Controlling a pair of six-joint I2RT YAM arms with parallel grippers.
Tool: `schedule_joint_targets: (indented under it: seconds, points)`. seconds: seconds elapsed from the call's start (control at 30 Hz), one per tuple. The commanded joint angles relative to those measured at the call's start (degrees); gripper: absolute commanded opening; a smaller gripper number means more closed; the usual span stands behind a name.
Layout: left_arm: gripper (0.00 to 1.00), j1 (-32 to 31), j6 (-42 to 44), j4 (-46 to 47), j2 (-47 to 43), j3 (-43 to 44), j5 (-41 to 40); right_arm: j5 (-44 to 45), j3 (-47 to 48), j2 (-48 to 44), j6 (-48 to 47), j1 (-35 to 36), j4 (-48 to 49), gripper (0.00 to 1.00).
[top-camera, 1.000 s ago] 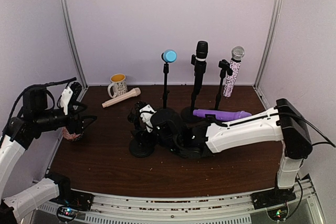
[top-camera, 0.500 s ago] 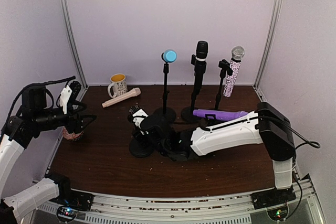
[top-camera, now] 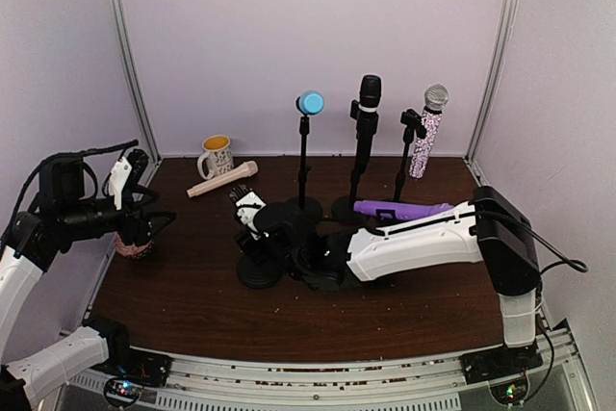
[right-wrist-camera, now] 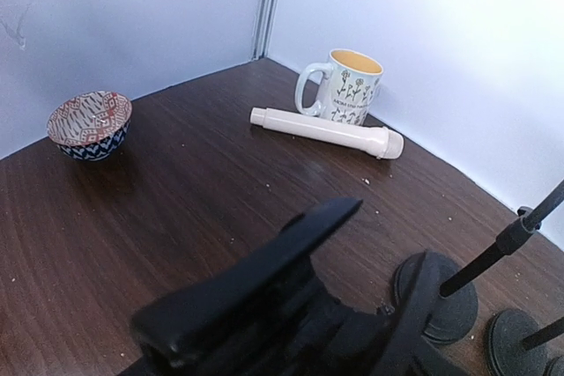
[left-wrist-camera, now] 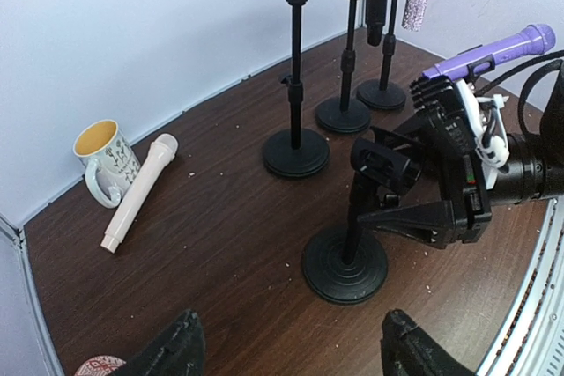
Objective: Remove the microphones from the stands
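Observation:
Three microphones stand in tall stands at the back: a blue one (top-camera: 310, 103), a black one (top-camera: 370, 91) and a glittery one (top-camera: 428, 132). In front of them is a short black stand (left-wrist-camera: 345, 266), and its clip (left-wrist-camera: 383, 165) holds no microphone. My right gripper (top-camera: 258, 225) reaches in from the right and is still partly open around that clip. One finger (right-wrist-camera: 282, 253) lies along the clip; the other is hidden. My left gripper (left-wrist-camera: 295, 350) hangs open at the far left, above the table and apart from every stand.
A purple microphone (top-camera: 404, 209) rests in a stand behind my right arm. A cream microphone (top-camera: 223, 180) lies beside a flowered mug (top-camera: 216, 154) at the back left. A patterned bowl (right-wrist-camera: 90, 122) sits under my left gripper.
My right gripper has moved left onto the short stand's clip and its fingers have partly closed. The left arm has not moved.

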Motion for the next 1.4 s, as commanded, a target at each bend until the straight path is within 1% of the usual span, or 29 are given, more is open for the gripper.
schedule_joint_targets:
  seconds: [0.0,0.13,0.27,0.4,0.47,0.63,0.8,0.97,1.17,1.3,1.37]
  points:
    - [0.71,0.46,0.9,0.68,-0.38,2.34,0.76,1.14,2.57,2.65,-1.04,-0.28,0.1,0.62]
    - [0.71,0.45,1.11,0.41,-0.17,2.79,0.72,2.01,4.85,4.4,-2.45,-0.47,-0.56,0.53]
    - [0.71,0.45,1.4,0.25,-0.07,2.93,0.69,2.26,4.07,4.17,-2.45,-0.47,-0.33,0.38]
    - [0.71,0.53,1.6,0.25,-0.06,3.01,0.64,3.08,2.21,2.76,-2.66,-0.27,0.46,0.11]
    - [0.71,0.46,1.67,0.23,-0.2,2.97,0.7,3.54,1.72,1.82,-3.25,-0.14,0.97,0.01]
    - [0.71,0.45,1.66,0.26,-0.6,2.88,0.65,3.98,2.67,-1.15,-5.61,0.76,0.16,0.0]
    - [0.71,0.45,1.78,0.42,-0.47,3.1,0.09,3.73,5.48,-6.25,-6.78,1.88,-1.37,0.0]
    - [0.71,0.45,1.1,0.77,0.41,3.63,-2.09,2.9,8.86,-13.97,-6.8,2.63,-3.59,0.0]
    - [0.72,0.46,-0.53,0.14,2.81,5.38,-1.86,2.82,13.39,-22.25,-8.36,2.82,-8.32,0.0]
    - [0.72,0.52,0.27,-0.34,3.61,5.91,-2.36,4.81,13.33,-28.74,-9.5,2.82,-10.19,0.0]
    - [0.72,0.46,0.46,-0.11,3.69,6.07,-2.6,7.25,13.29,-31.77,-10.38,2.81,-12.17,0.0]
